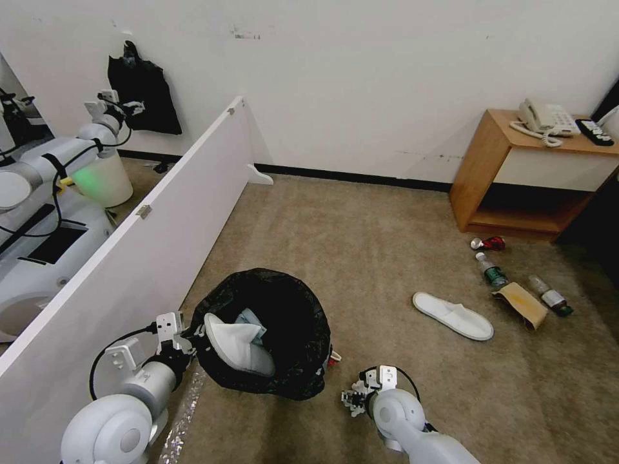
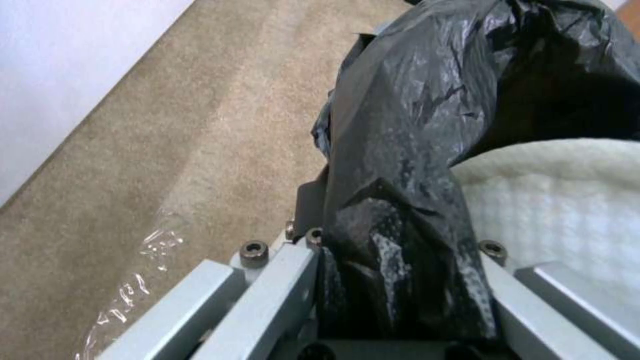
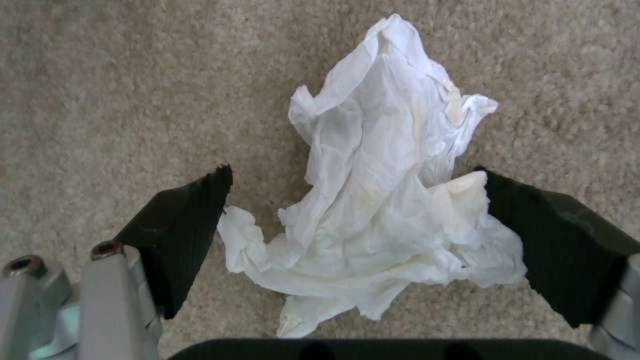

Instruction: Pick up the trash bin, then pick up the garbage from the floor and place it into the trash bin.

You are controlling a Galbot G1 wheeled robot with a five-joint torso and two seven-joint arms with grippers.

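**Tissue between the pads, bin hanging off the other arm**

My right claw (image 3: 353, 200) is down over a crumpled white tissue wad (image 3: 380, 200) on the carpet (image 1: 387, 219), fingers apart, one black pad (image 3: 180, 235) on each side of it. I judge the wad could slip: it is thin and loose, and the pads may close on a trailing edge, so that it tears or drops on the way over. If the pads come down too low they could scrape the carpet.

My left claw (image 2: 400, 280) is clamped on the bag-covered rim of the trash bin (image 1: 284, 335), at about 9 o'clock on the rim. That glossy black liner is slick, and I worry the bin could tilt or slide in the grip.

The bin already holds a white slipper (image 1: 238, 345). Another slipper (image 1: 453, 316) lies at 3 o'clock from the bin, with the bottles (image 1: 493, 270), brown paper bag (image 1: 523, 304) and red can (image 1: 490, 243) beyond it by the bedside cabinet (image 1: 509, 174).
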